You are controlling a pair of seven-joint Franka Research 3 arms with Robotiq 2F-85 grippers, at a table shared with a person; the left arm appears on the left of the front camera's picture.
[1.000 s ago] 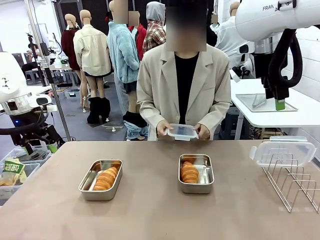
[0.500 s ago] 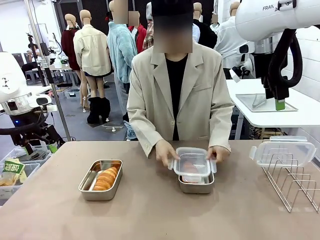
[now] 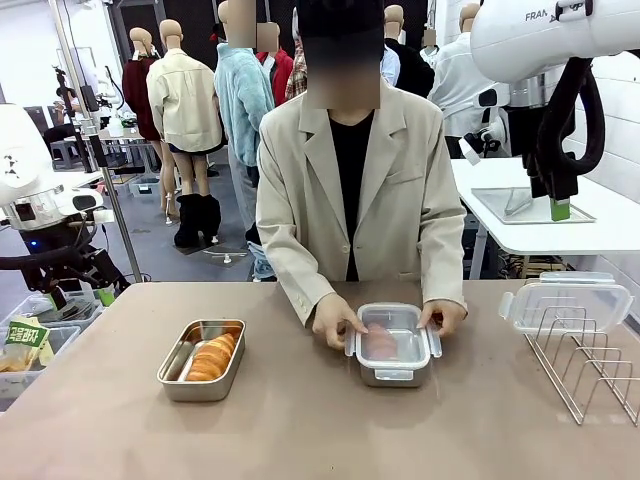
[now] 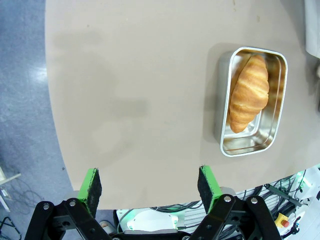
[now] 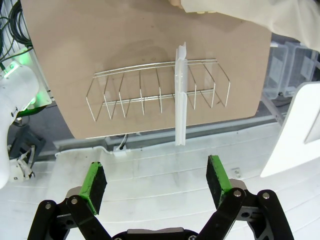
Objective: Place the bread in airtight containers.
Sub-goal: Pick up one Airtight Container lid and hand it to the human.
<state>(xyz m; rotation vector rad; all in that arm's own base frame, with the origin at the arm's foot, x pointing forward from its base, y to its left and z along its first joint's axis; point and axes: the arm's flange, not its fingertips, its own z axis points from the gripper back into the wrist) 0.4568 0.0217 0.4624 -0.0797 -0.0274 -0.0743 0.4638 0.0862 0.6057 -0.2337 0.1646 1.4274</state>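
Front view: croissant in lidless box

- Bench: smooth, matt grey-brown top.
- Open steel box: bright brushed metal, with a mirror-like inner floor in the left wrist view.
- Croissant: golden-brown ridged crust with a slight sheen.
- Clear lid: glossy transparent plastic, lying on the second steel box.
- Wire rack: thin, shiny metal wire.
- Spare lid: cloudy translucent plastic.
- Jacket: matt beige cloth.
- Left gripper and right gripper: black fingers with matt green pads.
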